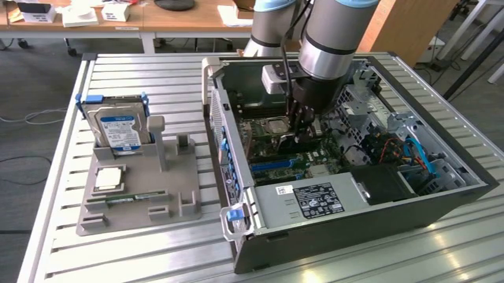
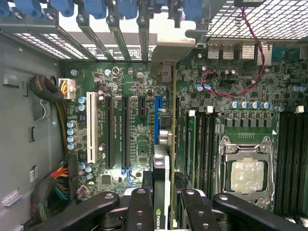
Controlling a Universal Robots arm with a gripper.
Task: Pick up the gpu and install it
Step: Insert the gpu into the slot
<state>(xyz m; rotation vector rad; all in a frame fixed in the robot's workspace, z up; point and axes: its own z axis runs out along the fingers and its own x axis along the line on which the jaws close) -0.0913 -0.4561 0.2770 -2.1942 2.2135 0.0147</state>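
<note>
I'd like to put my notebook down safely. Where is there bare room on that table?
Bare table lies between the tray and the near edge, and between the tray and the far edge. Inside the case it is crowded: the gripper holds the gpu over the board.

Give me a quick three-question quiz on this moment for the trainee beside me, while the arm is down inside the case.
1. True or false: the gripper is closed on the gpu, which it holds edge-on above the motherboard.
2. Multiple choice: the hard drive with the blue label stands
A) upright in the grey holder outside the computer case
B) inside the computer case
C) between the gripper's fingers
3. Fill in: the long slot nearest the gpu is coloured ____.

Key: 1 true; 2 A; 3 blue.
</note>
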